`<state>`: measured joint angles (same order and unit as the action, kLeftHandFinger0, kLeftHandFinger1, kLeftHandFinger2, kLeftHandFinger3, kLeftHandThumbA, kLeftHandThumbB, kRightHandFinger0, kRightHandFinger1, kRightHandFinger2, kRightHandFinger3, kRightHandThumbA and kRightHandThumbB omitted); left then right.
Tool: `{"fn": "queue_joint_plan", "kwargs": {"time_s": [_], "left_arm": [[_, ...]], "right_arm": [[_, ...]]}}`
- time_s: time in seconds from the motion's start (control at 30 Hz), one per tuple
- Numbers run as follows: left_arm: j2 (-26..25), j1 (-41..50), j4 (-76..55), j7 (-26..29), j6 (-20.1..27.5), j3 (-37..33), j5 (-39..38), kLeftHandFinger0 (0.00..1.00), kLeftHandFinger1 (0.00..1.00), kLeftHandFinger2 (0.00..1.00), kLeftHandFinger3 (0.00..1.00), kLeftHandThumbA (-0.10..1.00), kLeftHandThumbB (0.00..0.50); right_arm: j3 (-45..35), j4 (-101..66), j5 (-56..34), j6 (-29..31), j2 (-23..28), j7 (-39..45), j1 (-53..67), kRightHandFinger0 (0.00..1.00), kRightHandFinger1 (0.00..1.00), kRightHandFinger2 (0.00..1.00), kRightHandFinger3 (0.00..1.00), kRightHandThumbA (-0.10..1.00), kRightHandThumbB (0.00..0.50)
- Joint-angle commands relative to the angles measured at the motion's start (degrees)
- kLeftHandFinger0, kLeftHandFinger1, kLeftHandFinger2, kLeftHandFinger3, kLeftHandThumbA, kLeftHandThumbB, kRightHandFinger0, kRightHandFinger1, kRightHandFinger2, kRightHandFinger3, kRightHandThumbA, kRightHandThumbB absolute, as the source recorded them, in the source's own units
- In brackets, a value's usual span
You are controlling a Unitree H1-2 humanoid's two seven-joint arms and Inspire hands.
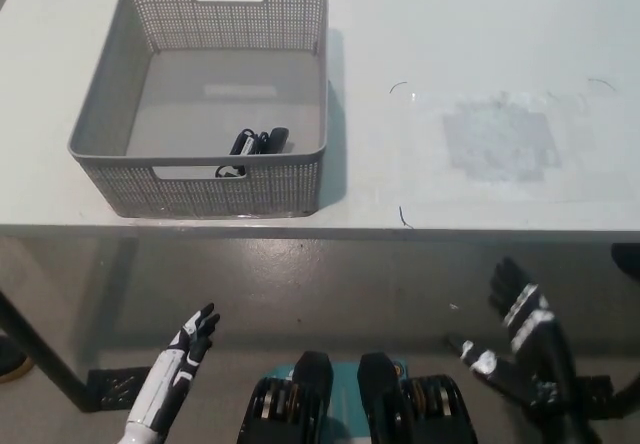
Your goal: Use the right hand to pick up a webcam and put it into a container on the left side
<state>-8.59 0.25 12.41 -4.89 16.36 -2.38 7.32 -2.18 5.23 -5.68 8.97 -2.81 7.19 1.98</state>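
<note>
Hanging below the front edge of the surface [480, 24], the black right hand [515, 349] sits at the lower right of the head view with its fingers spread and nothing between them. It is well apart from everything on top and touches none of it. At the lower left, the white left hand [172, 374] rests low in front of the surface too, fingers apart and holding nothing.

Up on the pale surface, a grey perforated basket [110, 134] stands on the left side, upright, with a cut-out handle in its far wall and another in its near wall. Inside it, close to the near wall and a little right of the middle, lies the black webcam [255, 142] on the basket floor, with what looks like its cable curled just beside it against the wall. The webcam is small and dark, so its exact pose cannot be told.

To the right of the basket, the surface carries a faint greyish smudge [500, 139] and a few thin dark marks [403, 216] near the front edge.
</note>
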Motion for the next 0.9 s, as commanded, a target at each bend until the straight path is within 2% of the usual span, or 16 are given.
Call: {"fn": "queue_joint_plan", "kwargs": {"time_s": [0.0,0.2,0.33,0.4,0.6,0.77,0.8,0.83,0.87], "left_arm": [[-0.2,-1.7,-0.9,1.0,0.1,1.4,-1.4,1.00,1.00,1.00,1.00,0.97,0.041],[-0.2,-0.3,-0.8,0.7,0.5,1.4,-1.6,1.00,1.00,1.00,1.00,0.98,0.042],[-0.3,-0.8,-0.7,0.5,0.0,1.2,-1.3,1.00,1.00,1.00,1.00,0.99,0.046],[-0.2,-0.8,-0.8,0.5,0.1,1.2,-1.3,1.00,1.00,1.00,1.00,0.98,0.033],[0.0,-1.7,-0.3,0.5,0.7,1.0,-1.5,1.00,1.00,1.00,1.00,0.99,0.021],[1.4,-3.3,-0.7,0.6,-0.2,1.0,-2.4,1.00,1.00,1.00,1.00,1.00,0.032],[1.6,-3.3,-1.0,0.7,-0.4,0.9,-2.2,1.00,1.00,1.00,1.00,1.00,0.032],[1.5,-3.2,-1.3,0.6,-0.4,0.9,-2.1,1.00,1.00,1.00,1.00,1.00,0.040],[1.8,-3.2,-1.8,1.0,-0.4,1.0,-1.7,1.00,1.00,1.00,1.00,1.00,0.024]], "right_arm": [[0.2,4.9,-1.7,9.9,-1.2,0.4,-2.1,1.00,1.00,1.00,1.00,1.00,0.129],[0.8,8.3,-2.1,13.0,-1.3,1.4,-1.6,1.00,1.00,1.00,1.00,1.00,0.132],[0.3,8.3,-3.6,10.4,-1.3,1.3,-2.3,1.00,1.00,1.00,1.00,1.00,0.153],[0.3,8.3,-2.9,10.9,-1.2,0.7,-2.3,1.00,1.00,1.00,1.00,1.00,0.128],[0.5,8.8,-3.2,11.9,-0.7,1.1,-2.5,1.00,1.00,1.00,1.00,1.00,0.106],[0.6,8.4,-3.4,11.8,-0.7,1.0,-2.8,1.00,1.00,1.00,1.00,0.99,0.124],[0.9,7.8,-2.7,12.3,-0.7,0.9,-2.5,1.00,1.00,1.00,1.00,0.99,0.103],[1.1,7.6,-2.4,12.5,-0.9,0.8,-2.1,1.00,1.00,1.00,1.00,0.99,0.108],[1.4,6.0,-2.5,12.0,-1.2,0.8,-1.2,1.00,1.00,1.00,1.00,0.97,0.077]]}}
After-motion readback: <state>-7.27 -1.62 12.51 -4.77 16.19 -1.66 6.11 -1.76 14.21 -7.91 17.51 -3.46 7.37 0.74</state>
